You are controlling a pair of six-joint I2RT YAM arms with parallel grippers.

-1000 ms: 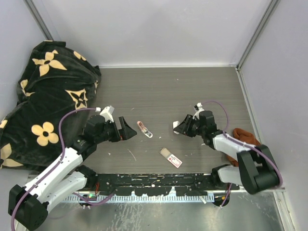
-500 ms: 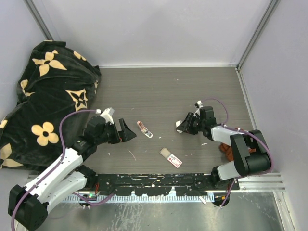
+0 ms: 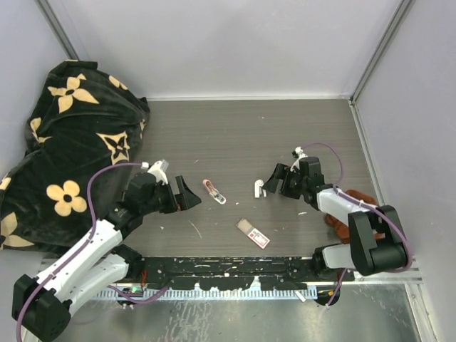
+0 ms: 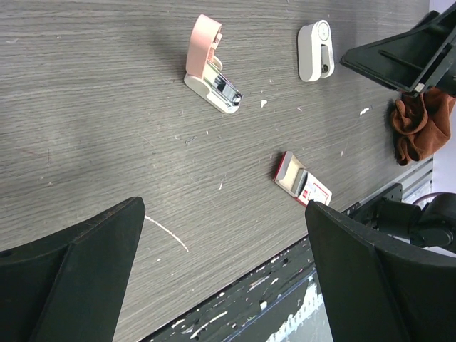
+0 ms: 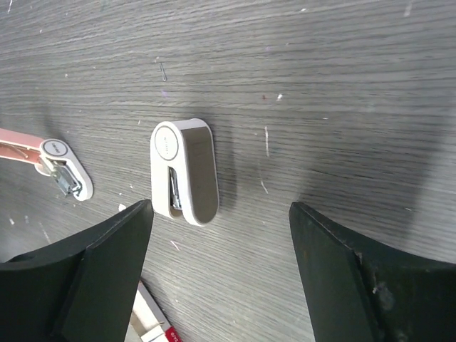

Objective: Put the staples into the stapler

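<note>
On the counter [image 3: 235,135] the right end effector [image 3: 273,183] has just let go; a moment ago its jaws pinched the white stapler [image 3: 258,188], and now they stand apart and empty, with that stapler lying just off the fingertips at their 9 o'clock in the top view. The left end effector [image 3: 188,194] hangs wide open and empty as before, at 9 o'clock of the pink stapler [image 3: 214,191]. I judge that a stapler is merely set down and no loading has begun.

In the right wrist view the white stapler's long axis runs nearly 12 to 6, with the round hinge end at 12. In the top view the pink stapler lies 10 to 4, pink arm swung open at the 10 end, metal channel bared. The box [image 3: 254,233] of staples sits at 5 o'clock of the pink stapler, well apart from both end effectors; its long axis runs 10 to 4, tan tray toward 10, red label toward 4; whether strips lie in it I cannot tell.
</note>
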